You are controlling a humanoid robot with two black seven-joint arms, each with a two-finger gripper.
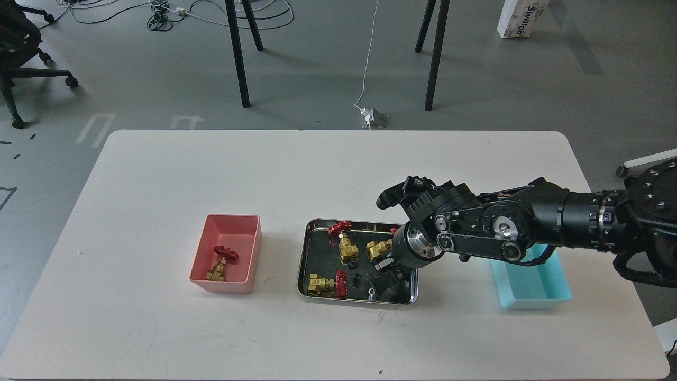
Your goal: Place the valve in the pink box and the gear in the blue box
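The pink box (228, 224) stands left of centre with one valve (222, 262) inside. The shiny steel tray (302, 260) holds three more valves, one at the back (344, 242), one under my wrist (378, 249) and one at the front left (328, 283). Small black gears (353, 263) lie between them. My right gripper (384, 266) hangs over the tray's right half, pointing down. Its dark fingers blend with the tray, so I cannot tell whether it is open or holds anything. The blue box (532, 288) is at the right, partly behind my right arm. My left gripper is out of view.
The white table's front edge (338, 374) is near. Beyond the table, the floor holds black stand legs (237, 53), cables and an office chair (21, 47).
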